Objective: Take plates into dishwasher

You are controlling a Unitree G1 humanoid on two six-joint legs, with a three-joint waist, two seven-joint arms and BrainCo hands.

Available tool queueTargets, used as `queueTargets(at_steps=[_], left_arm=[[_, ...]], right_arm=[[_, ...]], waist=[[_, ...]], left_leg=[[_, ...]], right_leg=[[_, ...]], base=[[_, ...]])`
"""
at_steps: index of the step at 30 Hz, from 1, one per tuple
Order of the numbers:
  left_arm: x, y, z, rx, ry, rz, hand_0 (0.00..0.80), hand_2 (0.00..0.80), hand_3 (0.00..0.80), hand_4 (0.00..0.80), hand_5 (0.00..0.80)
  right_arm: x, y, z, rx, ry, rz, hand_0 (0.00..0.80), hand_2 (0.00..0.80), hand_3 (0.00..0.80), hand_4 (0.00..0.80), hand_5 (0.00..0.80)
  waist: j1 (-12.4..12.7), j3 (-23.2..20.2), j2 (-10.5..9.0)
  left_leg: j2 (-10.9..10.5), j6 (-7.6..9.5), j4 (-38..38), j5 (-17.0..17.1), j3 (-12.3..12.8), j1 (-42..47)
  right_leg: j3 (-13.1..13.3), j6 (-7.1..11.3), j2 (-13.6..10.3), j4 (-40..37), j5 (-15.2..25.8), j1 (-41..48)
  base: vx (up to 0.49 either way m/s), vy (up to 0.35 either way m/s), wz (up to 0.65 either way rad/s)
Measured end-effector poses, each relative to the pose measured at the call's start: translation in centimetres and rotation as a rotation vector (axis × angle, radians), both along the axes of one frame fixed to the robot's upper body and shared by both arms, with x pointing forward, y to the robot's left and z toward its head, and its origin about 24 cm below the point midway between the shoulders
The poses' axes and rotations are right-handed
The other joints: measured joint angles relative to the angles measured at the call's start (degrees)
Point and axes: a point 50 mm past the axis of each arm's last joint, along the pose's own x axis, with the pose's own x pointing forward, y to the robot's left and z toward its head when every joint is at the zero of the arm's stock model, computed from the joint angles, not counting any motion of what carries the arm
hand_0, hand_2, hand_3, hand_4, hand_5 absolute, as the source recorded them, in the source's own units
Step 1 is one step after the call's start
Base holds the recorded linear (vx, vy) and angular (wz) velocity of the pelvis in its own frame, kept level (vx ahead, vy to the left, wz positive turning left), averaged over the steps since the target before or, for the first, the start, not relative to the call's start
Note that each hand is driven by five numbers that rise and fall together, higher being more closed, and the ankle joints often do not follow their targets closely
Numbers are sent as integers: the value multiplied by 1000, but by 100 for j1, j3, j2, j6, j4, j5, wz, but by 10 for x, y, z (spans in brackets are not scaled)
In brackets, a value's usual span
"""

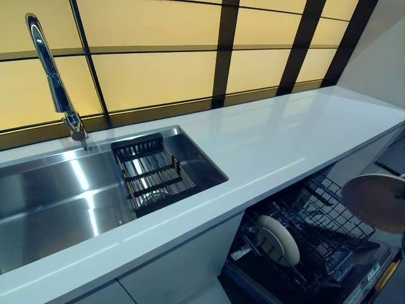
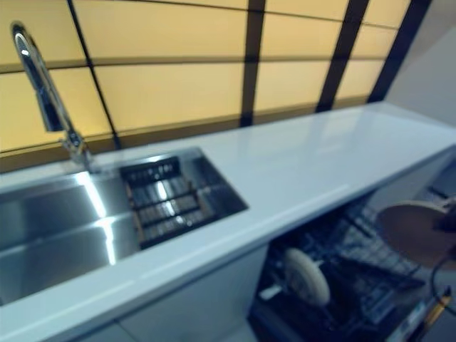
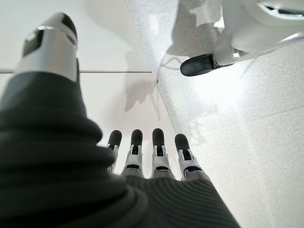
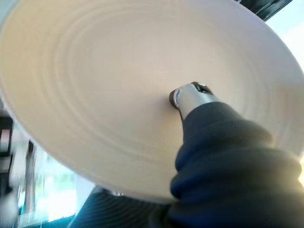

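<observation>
A pale round plate hangs in the air at the far right, above the open dishwasher's lower rack. In the right wrist view that plate fills the picture, with the thumb of my right hand pressed on its face; the fingers are hidden behind it. Another white plate stands on edge in the rack's left part. My left hand shows only in the left wrist view, hanging over the floor with straight fingers and holding nothing.
A white countertop runs above the dishwasher. A steel sink with a tall faucet and a black drainer basket is set into it on the left. The dishwasher door lies folded down at the lower right.
</observation>
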Motion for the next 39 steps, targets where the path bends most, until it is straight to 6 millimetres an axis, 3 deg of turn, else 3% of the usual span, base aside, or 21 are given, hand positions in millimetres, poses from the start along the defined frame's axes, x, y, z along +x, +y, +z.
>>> queueTargets(at_steps=[6, 14, 27, 39], left_arm=[[0, 3, 1, 12, 0, 3, 0, 0, 0, 0, 0], [1, 0, 0, 6, -4, -1, 0, 0, 0, 0, 0], [1, -4, -1, -3, -13, -3, 0, 0, 0, 0, 0], [3, -6, -1, -5, -27, -6, 0, 0, 0, 0, 0]], right_arm=[[7, 22, -34, 226, 36, -2, 800, 800, 800, 800, 800], [11, 49, -63, 350, 55, 17, 800, 800, 800, 800, 800], [12, 54, -72, 352, 53, -2, 800, 800, 800, 800, 800], [15, 65, -84, 229, 55, -6, 800, 800, 800, 800, 800]], waist=[[33, 68, -13], [42, 160, 9], [64, 234, 117], [71, 345, 298]], left_leg=[[-9, 9, -4, -26, 55, 56], [-15, 10, 0, -31, 63, 66], [-13, 11, 0, -31, 60, 66], [-15, 11, 2, -30, 57, 46]], right_leg=[[49, 4, -10, -4, 4, 27], [69, 5, -16, -4, 6, 35], [57, 6, -17, -6, 6, 36], [55, 5, -19, -7, 6, 17]], base=[[4, 3, -4], [0, 0, 0], [-2, -1, 0], [-8, 0, 0]])
